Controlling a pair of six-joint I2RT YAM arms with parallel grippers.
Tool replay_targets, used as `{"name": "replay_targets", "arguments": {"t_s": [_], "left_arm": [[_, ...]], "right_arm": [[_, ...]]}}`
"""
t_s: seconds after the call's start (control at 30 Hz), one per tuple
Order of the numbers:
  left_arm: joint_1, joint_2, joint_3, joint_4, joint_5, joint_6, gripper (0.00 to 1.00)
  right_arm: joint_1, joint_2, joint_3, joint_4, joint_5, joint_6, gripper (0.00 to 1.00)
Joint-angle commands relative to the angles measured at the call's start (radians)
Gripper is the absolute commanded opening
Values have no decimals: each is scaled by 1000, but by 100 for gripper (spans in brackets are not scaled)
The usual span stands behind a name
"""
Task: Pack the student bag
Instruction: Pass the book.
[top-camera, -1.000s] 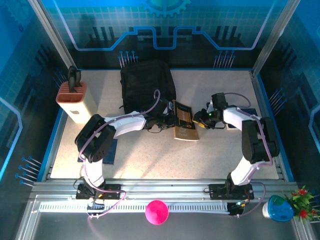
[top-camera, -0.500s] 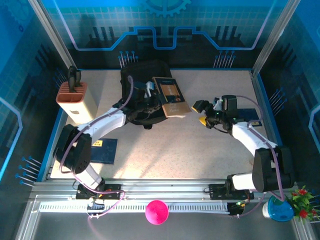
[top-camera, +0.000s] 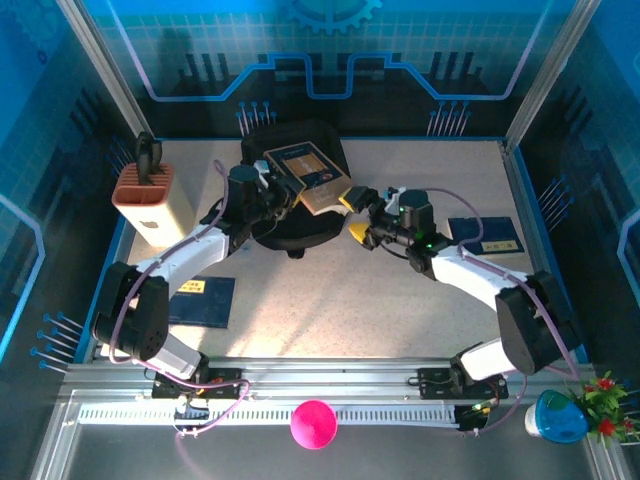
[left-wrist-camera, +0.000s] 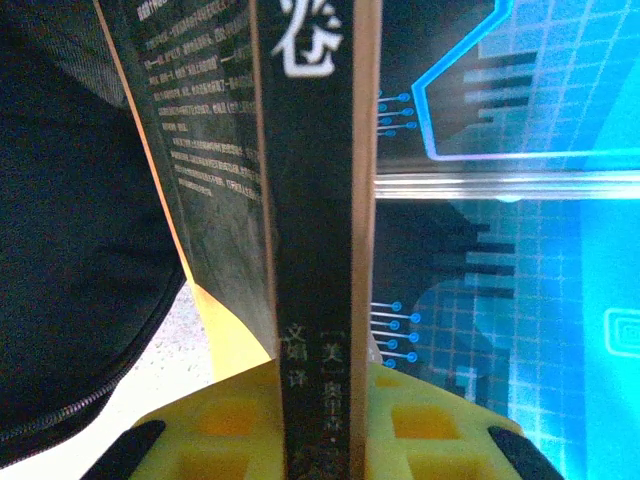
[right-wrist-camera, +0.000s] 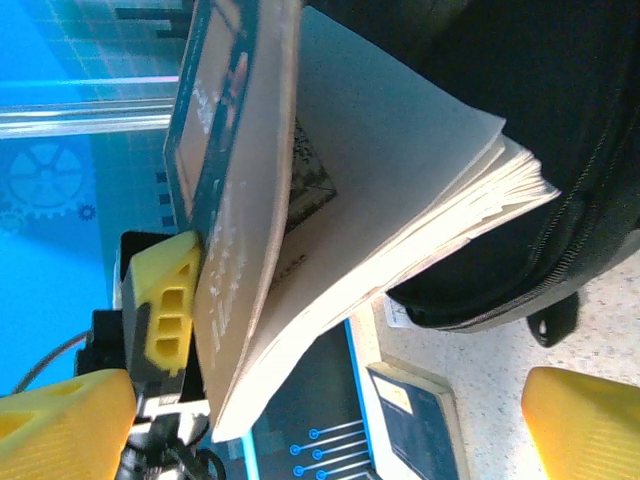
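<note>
Currently we find the left end effector (top-camera: 270, 182) clamped on a book (top-camera: 308, 172), tilted above the student bag (top-camera: 290, 228) at the tabletop's (top-camera: 350, 300) far centre, presumably for insertion. The right end effector (top-camera: 358, 216), fingers apart, sits just right of the book, likely to steady it.

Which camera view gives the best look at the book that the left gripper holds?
The top external view: the whole book shows there, held by the left gripper over the student bag. The left wrist view shows its spine close up; the right wrist view shows its pages fanning open.
</note>
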Motion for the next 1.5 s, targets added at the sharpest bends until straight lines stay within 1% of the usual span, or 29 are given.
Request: {"name": "replay_targets", "arguments": {"t_s": [0.0, 0.03, 0.1, 0.2, 0.27, 0.4, 0.47, 0.6, 0.8, 0.97, 1.07, 1.13, 1.2, 1.23, 1.27, 1.33, 1.4, 1.47], "left_arm": [[13, -54, -9, 144, -20, -44, 8], [15, -53, -12, 149, -22, -48, 8], [17, -50, -16, 164, -26, -60, 9], [21, -40, -9, 183, -31, -64, 8], [21, -32, -7, 198, -37, -69, 8], [21, -17, -33, 262, -57, -112, 8], [21, -15, -38, 275, -66, -118, 8], [21, -20, -44, 260, -78, -122, 8], [21, -20, -36, 246, -77, -123, 8], [19, -30, -47, 232, -82, -128, 10], [19, -39, -57, 223, -88, -117, 12], [19, -45, -59, 198, -93, -100, 16], [19, -51, -53, 141, -96, -61, 24], [20, -53, -49, 119, -95, -33, 28], [21, -53, -41, 85, -92, -1, 33], [22, -46, -26, 8, -89, 67, 47], [21, -37, -16, -61, -88, 165, 59], [22, -15, -1, -138, -94, 257, 67]], "right_arm": [[52, 32, 66, 53, 127, 104, 100], [65, 35, 78, 30, 161, 104, 100], [81, 51, 113, -2, 190, 98, 99], [96, 97, 158, 16, 213, 117, 96], [112, 126, 176, 34, 235, 134, 91], [138, 178, 210, 22, 281, 181, 78], [145, 194, 215, 49, 300, 185, 72], [156, 212, 217, 98, 352, 197, 66], [160, 252, 230, 196, 341, 221, 49], [159, 244, 209, 225, 342, 227, 37], [151, 232, 204, 220, 330, 208, 28], [141, 219, 196, 207, 322, 196, 23], [124, 202, 185, 198, 315, 167, 15], [115, 193, 182, 186, 309, 154, 14], [104, 180, 177, 173, 303, 136, 12], [77, 156, 164, 147, 289, 98, 11], [47, 125, 139, 133, 278, 55, 10], [12, 90, 116, 116, 264, 5, 10]]}}
